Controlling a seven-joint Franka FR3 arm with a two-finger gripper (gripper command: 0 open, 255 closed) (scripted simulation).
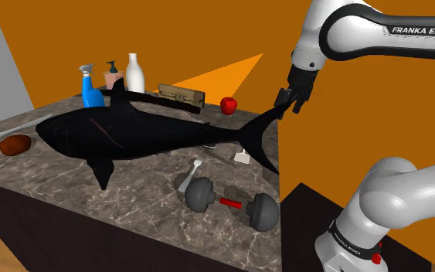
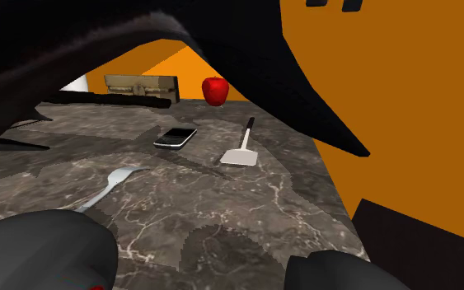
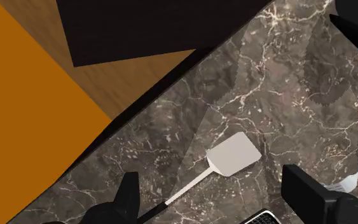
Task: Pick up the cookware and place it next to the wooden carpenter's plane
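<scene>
Gripper [image 1: 289,100] hanging well apart from the wooden plane [image 2: 142,86], fingers standing wide, clasping nothing. Spatula [image 2: 240,154] lying flat on the marble counter [image 2: 222,214], apart from the plane; red apple [image 2: 214,90] sitting just beside the plane.

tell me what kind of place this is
Likely a kitchen counter in a house: a marble-patterned countertop with a spatula, a fork and a red apple on it.
</scene>
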